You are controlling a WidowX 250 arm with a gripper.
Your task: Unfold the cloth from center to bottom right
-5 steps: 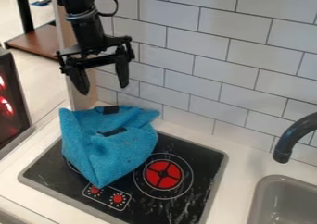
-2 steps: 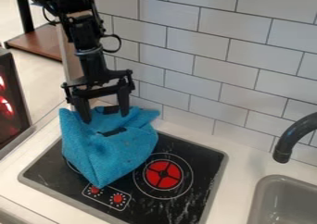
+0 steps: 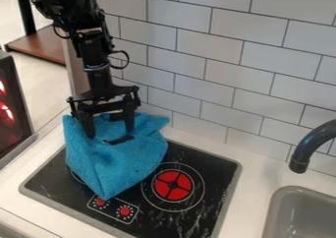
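Note:
The black gripper (image 3: 110, 133) hangs down over the upper part of the blue cloth, its two fingers apart and pointing down. Folded and bunched, the blue cloth (image 3: 121, 163) lies on the left part of the black stovetop, with a corner pointing toward the control knobs. A dark patch shows on the cloth between and just below the fingertips. Whether the tips touch the fabric I cannot tell.
Right of the cloth, the black stovetop (image 3: 213, 175) has a red burner (image 3: 173, 185) and two red knobs at its front. A grey sink (image 3: 305, 215) and dark faucet (image 3: 312, 146) stand at the right. The tiled wall (image 3: 207, 70) rises behind.
From above the cloth, the gripper has come down to its upper part, its fingers staying apart. The cloth has not visibly moved.

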